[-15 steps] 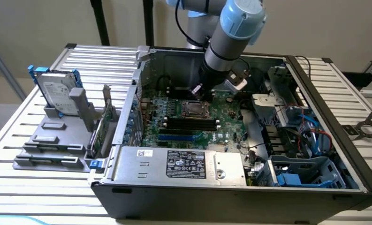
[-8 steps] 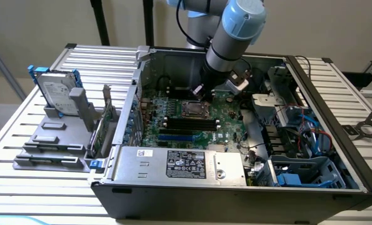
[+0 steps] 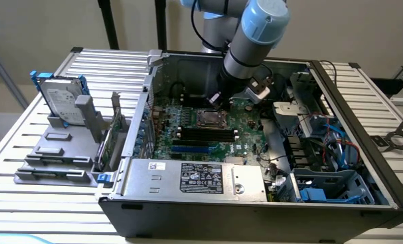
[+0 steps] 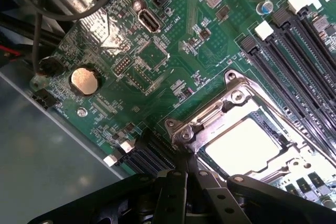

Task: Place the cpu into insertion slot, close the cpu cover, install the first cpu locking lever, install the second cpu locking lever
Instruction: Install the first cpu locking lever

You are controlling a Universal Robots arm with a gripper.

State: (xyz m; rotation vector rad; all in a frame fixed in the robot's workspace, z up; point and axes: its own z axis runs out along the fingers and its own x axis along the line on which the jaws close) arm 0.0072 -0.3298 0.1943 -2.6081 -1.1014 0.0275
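The cpu (image 4: 245,145) lies in the insertion slot (image 3: 211,118), its pale silver top showing through the window of the cpu cover (image 4: 223,109). The cover lies flat down over the chip. My gripper (image 4: 185,174) is shut, its dark fingers pressed together with nothing visible between them. Its tip rests at the metal hinge bracket (image 4: 181,134) on the socket's corner. In the exterior view the arm reaches down into the open computer case, and the gripper (image 3: 217,100) hangs just behind the socket. I cannot make out how the locking levers stand.
Long black memory slots (image 4: 294,61) run beside the socket, and a coin battery (image 4: 84,80) sits on the green board. The power supply (image 3: 194,178) fills the case front. Blue cables (image 3: 327,145) crowd the exterior view's right. A hard drive (image 3: 62,96) stands outside on the left.
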